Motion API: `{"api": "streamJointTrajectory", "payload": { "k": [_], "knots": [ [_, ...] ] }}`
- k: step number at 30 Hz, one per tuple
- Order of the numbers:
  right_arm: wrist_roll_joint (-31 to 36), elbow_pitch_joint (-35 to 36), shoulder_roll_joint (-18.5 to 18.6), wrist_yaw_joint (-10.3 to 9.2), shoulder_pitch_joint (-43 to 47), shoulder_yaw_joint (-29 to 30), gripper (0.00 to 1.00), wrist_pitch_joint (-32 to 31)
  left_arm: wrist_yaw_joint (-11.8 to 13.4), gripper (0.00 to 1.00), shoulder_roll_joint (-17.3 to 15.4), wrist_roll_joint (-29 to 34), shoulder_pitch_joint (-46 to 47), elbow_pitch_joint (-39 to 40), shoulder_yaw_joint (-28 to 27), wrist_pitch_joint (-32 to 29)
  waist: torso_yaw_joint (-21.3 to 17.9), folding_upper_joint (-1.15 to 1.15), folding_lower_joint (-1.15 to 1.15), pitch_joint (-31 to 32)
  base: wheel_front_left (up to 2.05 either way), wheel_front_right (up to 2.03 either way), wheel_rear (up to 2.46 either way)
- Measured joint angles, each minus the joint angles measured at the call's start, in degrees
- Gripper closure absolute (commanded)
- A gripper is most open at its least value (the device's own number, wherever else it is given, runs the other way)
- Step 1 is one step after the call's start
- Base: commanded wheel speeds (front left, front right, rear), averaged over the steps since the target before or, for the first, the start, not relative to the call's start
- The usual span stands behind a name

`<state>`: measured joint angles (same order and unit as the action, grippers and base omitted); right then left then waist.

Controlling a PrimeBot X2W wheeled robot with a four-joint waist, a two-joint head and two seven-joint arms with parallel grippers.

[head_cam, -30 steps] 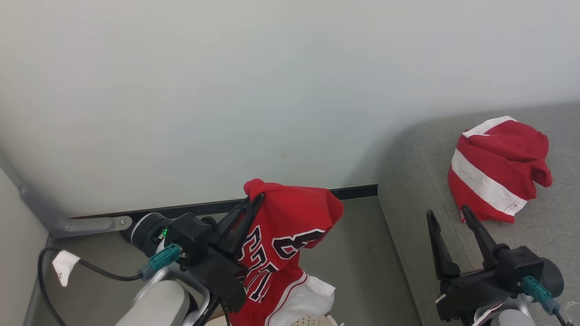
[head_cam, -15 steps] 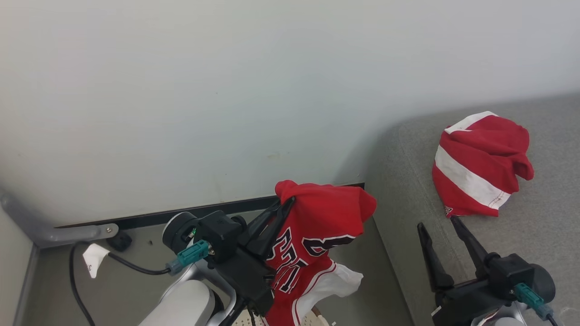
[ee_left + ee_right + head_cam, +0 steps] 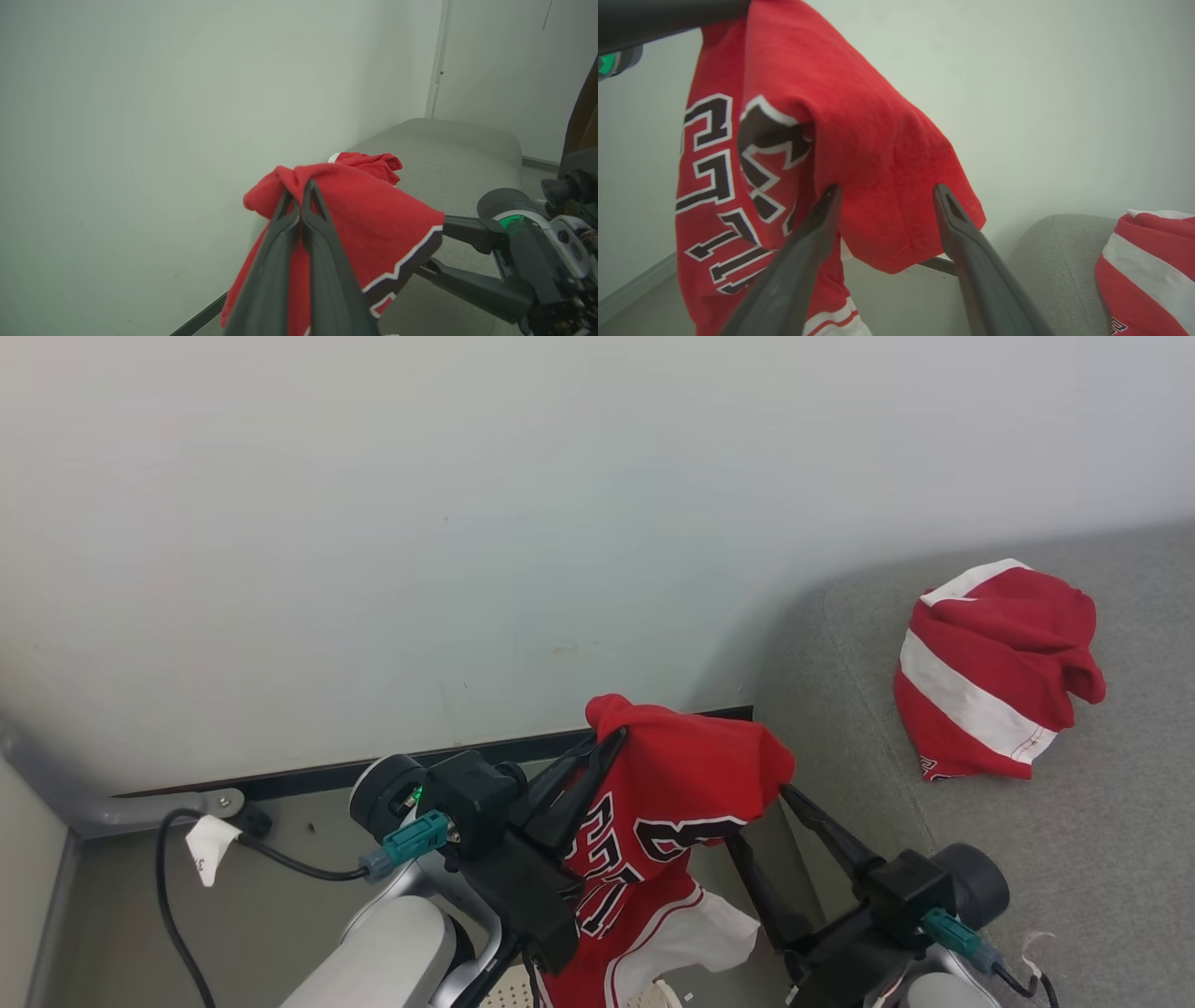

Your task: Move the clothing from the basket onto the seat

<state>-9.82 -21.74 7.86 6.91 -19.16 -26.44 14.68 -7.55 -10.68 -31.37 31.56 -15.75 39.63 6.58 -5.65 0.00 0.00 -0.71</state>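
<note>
Our left gripper (image 3: 611, 739) clenches its jaws on the red black-numbered sports jersey (image 3: 686, 775) at 6 o'clock; our right gripper (image 3: 887, 189) has its jaws released beside it. We should carry it high toward 3 o'clock, onto the grey fabric sofa cushion (image 3: 1027, 877).

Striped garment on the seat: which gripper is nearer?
Right gripper, open at the hanging jersey, sits nearer the striped garment; left gripper clamps that jersey, farther left.

L gripper (image 3: 299, 190) pinches red jersey (image 3: 369, 214).
</note>
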Motion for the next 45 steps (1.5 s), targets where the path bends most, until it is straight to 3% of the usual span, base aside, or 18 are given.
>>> {"api": "streamJointTrajectory", "payload": {
  "k": [15, 22, 23, 24, 25, 28, 29, 40, 41, 42, 43, 45],
  "knots": [
    [2.3, -4.6, -1.1, 0.18, -4.7, -10.1, 0.00, 0.0, 0.0, 1.00, 0.3, -0.5, 0.9, -0.5, 0.3, -0.9, 1.3, 0.00, 0.00, -0.2, 0.00, 0.00, 0.00],
    [2.2, -4.4, -1.3, 0.18, -5.7, -10.5, 0.00, 0.0, 0.0, 1.00, 0.0, -0.8, 0.9, -0.6, 0.3, -0.9, 1.3, 0.00, 0.00, -0.1, 0.00, 0.00, 0.00],
    [2.2, -4.2, -1.3, 0.18, -6.2, -10.5, 0.33, 0.0, 0.0, 1.00, 0.0, -0.8, 0.9, -0.7, 0.3, -0.9, 1.3, 0.00, 0.00, -0.1, 0.00, 0.00, 0.00],
    [2.2, -4.0, -1.3, 0.18, -6.6, -10.3, 0.57, 0.0, 0.0, 1.00, 0.0, -0.8, 0.9, -0.7, 0.3, -0.9, 1.3, 0.00, 0.00, -0.1, 0.00, 0.00, 0.00],
    [2.2, -3.9, -1.3, 0.18, -7.1, -10.1, 0.57, 0.0, 0.0, 1.00, 0.0, -0.8, 0.9, -0.7, 0.3, -0.9, 1.3, 0.00, 0.00, -0.1, 0.00, 0.00, 0.00],
    [2.2, -3.6, -1.1, 0.18, -8.1, -9.4, 0.93, 0.0, 0.0, 1.00, 0.0, -0.8, 0.8, -0.7, 0.3, -0.9, 1.3, 0.00, 0.00, -0.2, 0.00, 0.00, 0.00],
    [2.2, -3.6, -1.1, 0.18, -8.4, -9.2, 1.00, 0.0, 0.0, 1.00, 0.0, -0.8, 0.8, -0.7, 0.3, -0.9, 1.3, 0.00, 0.00, -0.2, 0.00, 0.00, 0.00],
    [1.1, -1.0, 0.1, 0.18, -8.2, -6.5, 1.00, 0.0, 0.1, 1.00, 0.1, -1.4, 0.5, -0.8, 0.0, -0.8, 1.2, 0.00, 0.00, -0.1, 0.00, 0.00, 0.00],
    [1.0, -0.6, 0.4, 0.16, -8.1, -5.9, 1.00, 0.0, 0.1, 0.94, 0.1, -1.4, 0.3, -0.8, -0.1, -0.7, 1.1, 0.00, 0.00, -0.1, 0.00, 0.00, 0.00],
    [0.8, -0.3, 0.8, 0.10, -7.9, -5.3, 1.00, 0.0, 0.1, 0.76, 0.1, -1.5, -0.2, -0.8, -0.2, -0.4, 1.0, 0.00, 0.00, -0.1, 0.00, 0.00, 0.00],
    [0.5, 0.0, 1.2, 0.07, -7.6, -4.7, 1.00, 0.0, 0.2, 0.65, 0.0, -1.9, -0.7, -0.8, -0.3, -0.4, 0.9, 0.00, 0.00, 0.0, 0.00, 0.00, 0.00],
    [-0.1, 0.7, 1.9, -0.37, -7.0, -3.6, 1.00, 0.0, 0.5, 0.51, 0.0, -2.4, -1.6, -0.7, -0.4, -0.3, 0.5, 0.00, 0.00, 0.0, 0.00, 0.00, 0.00]
  ]
}}
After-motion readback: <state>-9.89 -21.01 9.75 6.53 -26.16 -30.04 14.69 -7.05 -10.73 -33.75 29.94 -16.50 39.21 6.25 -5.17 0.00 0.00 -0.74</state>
